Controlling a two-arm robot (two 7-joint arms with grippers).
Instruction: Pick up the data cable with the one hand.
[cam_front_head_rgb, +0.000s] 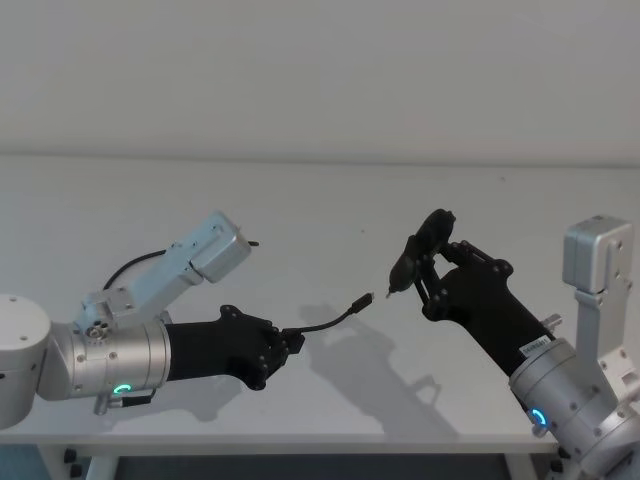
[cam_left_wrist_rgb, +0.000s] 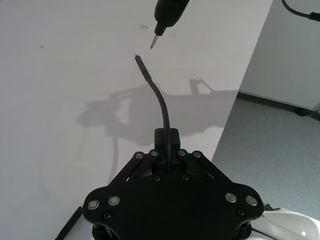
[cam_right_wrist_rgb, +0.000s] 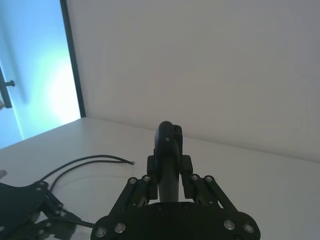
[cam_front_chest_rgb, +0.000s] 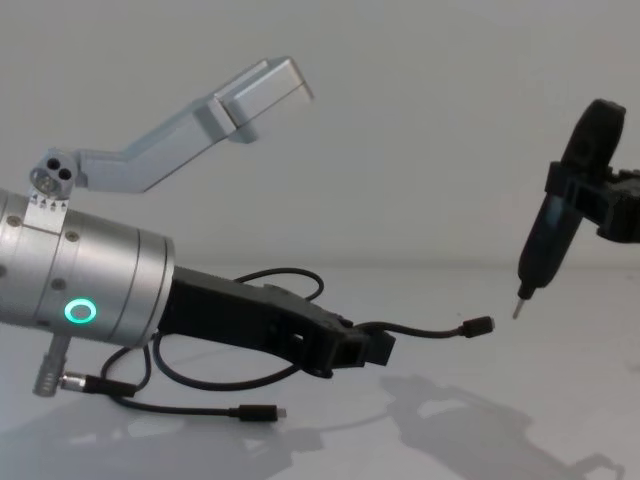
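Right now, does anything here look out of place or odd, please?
Nothing looks damaged or spilled. The left tool grips the data cable behind one plug, which juts into the air toward the pen-like pointer in the right tool.

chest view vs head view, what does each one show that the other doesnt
Chest view alone: the data cable with its slack looped down to the table, where its second plug lies. Head view alone: the right arm's silver wrist with a blue ring. Both: the left hand shut on the data cable, with the free plug sticking out toward the pointed tool gripped in the right hand.
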